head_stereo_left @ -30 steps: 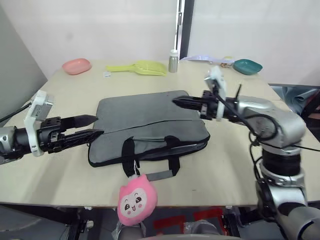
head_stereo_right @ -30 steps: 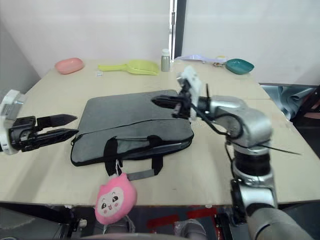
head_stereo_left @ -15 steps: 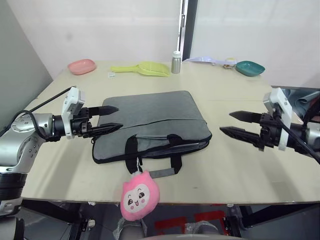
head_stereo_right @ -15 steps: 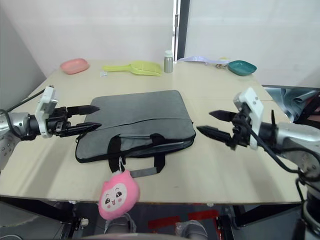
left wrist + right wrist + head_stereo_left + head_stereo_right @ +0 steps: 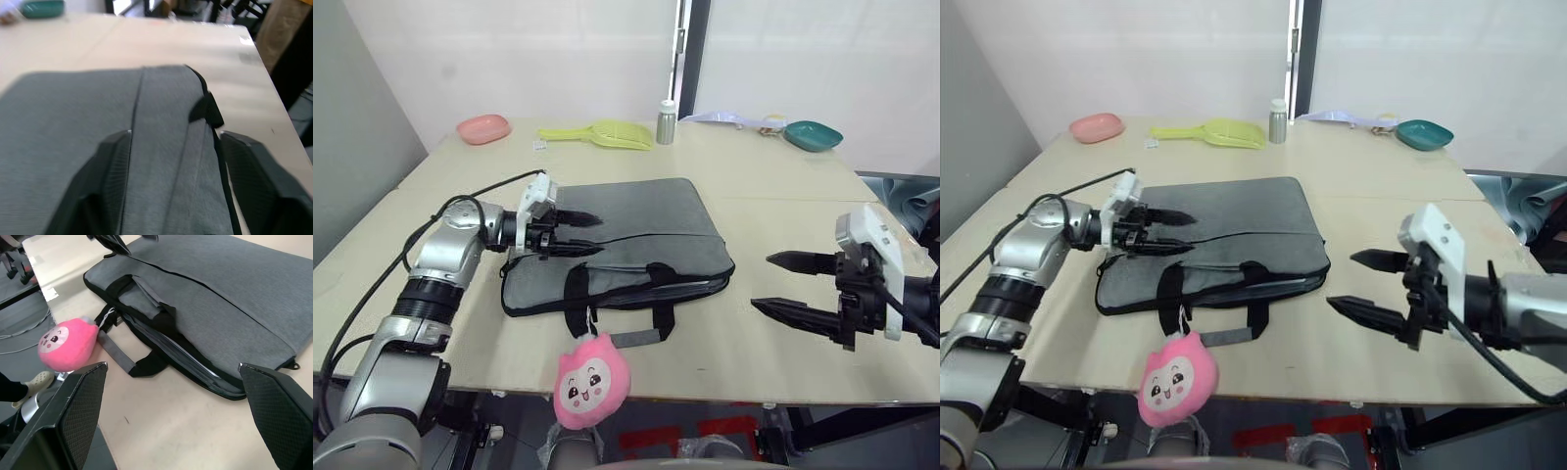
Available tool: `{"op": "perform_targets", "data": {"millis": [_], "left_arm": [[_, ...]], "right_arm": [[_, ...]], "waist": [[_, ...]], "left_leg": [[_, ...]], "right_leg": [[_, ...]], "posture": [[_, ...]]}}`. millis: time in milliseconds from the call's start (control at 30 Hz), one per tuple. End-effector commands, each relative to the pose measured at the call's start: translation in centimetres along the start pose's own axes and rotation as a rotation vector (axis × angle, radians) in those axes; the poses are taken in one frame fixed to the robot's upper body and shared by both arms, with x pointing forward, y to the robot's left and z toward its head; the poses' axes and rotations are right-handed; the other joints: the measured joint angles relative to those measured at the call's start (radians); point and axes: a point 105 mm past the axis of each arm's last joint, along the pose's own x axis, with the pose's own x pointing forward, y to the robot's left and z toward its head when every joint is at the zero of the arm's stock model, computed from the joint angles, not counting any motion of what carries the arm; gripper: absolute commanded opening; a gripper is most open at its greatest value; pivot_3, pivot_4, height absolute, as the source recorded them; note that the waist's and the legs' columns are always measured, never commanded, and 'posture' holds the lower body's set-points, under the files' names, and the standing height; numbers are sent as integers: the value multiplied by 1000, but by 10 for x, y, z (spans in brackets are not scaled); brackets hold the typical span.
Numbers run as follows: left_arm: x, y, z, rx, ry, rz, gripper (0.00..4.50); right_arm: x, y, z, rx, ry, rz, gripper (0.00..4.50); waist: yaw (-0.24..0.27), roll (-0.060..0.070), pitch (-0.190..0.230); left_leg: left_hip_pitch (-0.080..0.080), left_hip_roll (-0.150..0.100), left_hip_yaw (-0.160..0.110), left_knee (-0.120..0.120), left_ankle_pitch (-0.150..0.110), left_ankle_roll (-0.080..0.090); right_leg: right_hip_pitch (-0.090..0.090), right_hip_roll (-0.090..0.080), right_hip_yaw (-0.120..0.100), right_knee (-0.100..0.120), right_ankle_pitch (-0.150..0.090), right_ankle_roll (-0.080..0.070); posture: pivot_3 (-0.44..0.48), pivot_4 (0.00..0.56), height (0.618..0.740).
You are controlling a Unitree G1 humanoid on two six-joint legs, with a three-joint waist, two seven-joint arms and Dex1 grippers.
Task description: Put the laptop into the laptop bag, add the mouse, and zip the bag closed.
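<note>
The grey laptop bag (image 5: 636, 220) lies flat in the middle of the table, its black handles (image 5: 576, 294) toward the front edge. Along its front side the opening gapes a little, and a thin pale edge (image 5: 188, 354) shows inside; I cannot tell whether that is the laptop. The mouse is out of view. My left gripper (image 5: 597, 235) lies over the bag's left end, its fingers apart on either side of the top seam (image 5: 137, 105). My right gripper (image 5: 762, 282) hovers open above bare table to the right of the bag, holding nothing.
A pink plush toy (image 5: 592, 382) hangs from the bag over the table's front edge. Along the back stand a pink dish (image 5: 484, 128), a yellow scoop (image 5: 607, 134), a small bottle (image 5: 667, 121) and a teal bowl (image 5: 813, 135).
My right gripper has left the bag's far right corner, opened, and drawn back to the right. The left gripper has moved in over the bag's left end, its fingers closer together.
</note>
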Motion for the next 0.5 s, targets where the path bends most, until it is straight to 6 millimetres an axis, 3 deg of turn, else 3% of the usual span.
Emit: {"op": "perform_targets", "data": {"millis": [33, 167, 367, 500], "left_arm": [[3, 4, -5, 17, 30, -33, 1329], [8, 11, -22, -7, 60, -40, 57], [20, 22, -39, -9, 96, -13, 57], [22, 17, -58, 1, 176, -51, 57]], "right_arm": [[-4, 9, 16, -62, -61, 1, 4500], [2, 24, 21, -54, -102, 57, 4500], [21, 44, 12, -24, -53, 146, 4500], [33, 50, 9, 6, -35, 206, 4500]], "waist": [[5, 0, 0], [16, 0, 0], [19, 0, 0], [16, 0, 0]], "left_leg": [[0, 0, 0, 0, 0, 0], [0, 0, 0, 0, 0, 0], [0, -1, -1, 1, -1, 0], [0, -1, -1, 1, -1, 0]], "right_leg": [[0, 0, 0, 0, 0, 0], [0, 0, 0, 0, 0, 0], [1, -1, 0, 0, 0, 1], [2, -1, 0, -1, 1, 1]], "posture": [[0, 150, 740], [0, 150, 740], [0, 150, 740], [0, 150, 740]]}}
